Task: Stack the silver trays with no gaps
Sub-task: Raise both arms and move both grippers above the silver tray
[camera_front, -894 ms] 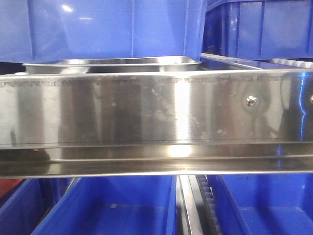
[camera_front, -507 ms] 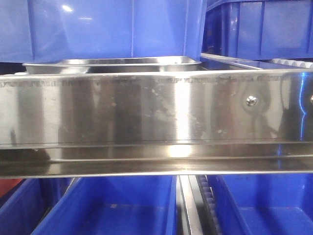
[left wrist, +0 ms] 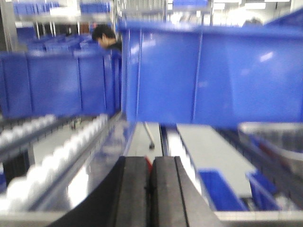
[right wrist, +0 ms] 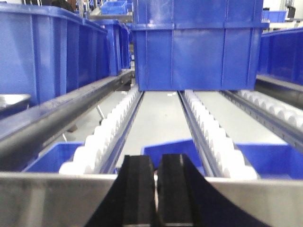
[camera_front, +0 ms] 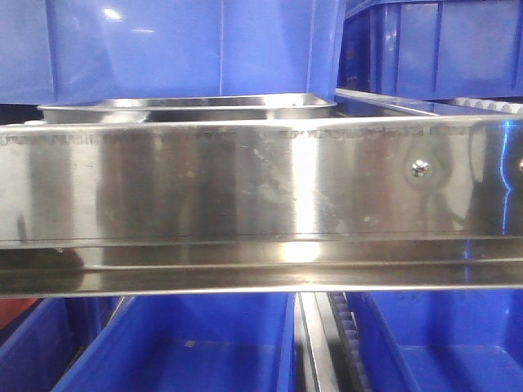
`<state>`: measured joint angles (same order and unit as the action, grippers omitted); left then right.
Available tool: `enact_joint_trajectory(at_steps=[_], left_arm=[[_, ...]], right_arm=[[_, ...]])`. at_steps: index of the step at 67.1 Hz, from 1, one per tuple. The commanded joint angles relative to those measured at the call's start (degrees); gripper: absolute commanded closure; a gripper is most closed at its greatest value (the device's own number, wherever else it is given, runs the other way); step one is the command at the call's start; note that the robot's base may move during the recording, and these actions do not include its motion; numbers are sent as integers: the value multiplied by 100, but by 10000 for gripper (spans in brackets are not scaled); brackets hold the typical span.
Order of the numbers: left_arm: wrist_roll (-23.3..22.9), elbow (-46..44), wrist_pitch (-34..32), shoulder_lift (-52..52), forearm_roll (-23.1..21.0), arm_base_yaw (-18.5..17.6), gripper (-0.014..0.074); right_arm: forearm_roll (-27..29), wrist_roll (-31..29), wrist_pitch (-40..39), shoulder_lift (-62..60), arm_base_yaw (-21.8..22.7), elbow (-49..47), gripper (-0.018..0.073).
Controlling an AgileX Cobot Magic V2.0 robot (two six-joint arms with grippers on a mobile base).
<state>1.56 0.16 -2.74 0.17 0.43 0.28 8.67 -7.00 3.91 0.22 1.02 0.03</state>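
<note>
Both the left gripper (left wrist: 150, 189) and the right gripper (right wrist: 156, 189) are clenched on nothing. A silver tray (camera_front: 188, 106) is seen just behind the steel rail (camera_front: 261, 188) (a blue bin (camera_front: 188, 49) further behind). The approach is judged pending: the jaws must be opened before the tray is reached.

Front camera hugs the steel rail (camera_front: 261, 188); both wrist cameras look level along roller lanes (right wrist: 208, 127) (blue bins (right wrist: 199, 45) shared).

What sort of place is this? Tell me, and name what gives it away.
Probably a warehouse or factory parts-supply area, built around flow racks. Blue plastic bins sit on lanes of white rollers, and a silver tray lies just behind a long steel rail with screws.
</note>
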Motion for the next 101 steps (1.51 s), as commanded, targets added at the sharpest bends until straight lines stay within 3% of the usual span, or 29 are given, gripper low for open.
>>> enact_joint_trajectory(at_steps=[1, 9, 15, 19, 24, 39, 56, 74, 84, 101], left_arm=[[-34, -16, -769, -17, 22, 6, 602], [-34, -16, -1589, -17, 22, 6, 602], [-34, -181, -1601, -17, 22, 6, 602], [-34, -422, -1568, -17, 22, 6, 602], [-34, -863, -1459, -17, 22, 6, 602], [-34, -2277, 172, 673, 48, 6, 602], [-34, -4014, 1712, 2466, 48, 6, 602], [-7, -5292, 4016, 4443, 337, 6, 602], [-7, -5387, 3878, 5187, 337, 6, 602], [-7, -5387, 3335, 6129, 281, 6, 602]], right_arm=[[3, -20, -468, -22, -2, -3, 577], [3, 23, -1607, -22, -2, -3, 577], [3, 23, -2440, -22, -2, -81, 577], [3, 23, -2416, -22, -2, -357, 577], [3, 23, -1969, -22, -2, -851, 577], [3, 23, -360, 450, -2, -2458, 577], [3, 23, 1288, 2504, -2, -4144, 577], [3, 23, 3115, 4421, -2, -5495, 577], [15, 23, 3720, 5296, -2, -5801, 577], [100, 31, 3529, 6213, -2, -5796, 577]])
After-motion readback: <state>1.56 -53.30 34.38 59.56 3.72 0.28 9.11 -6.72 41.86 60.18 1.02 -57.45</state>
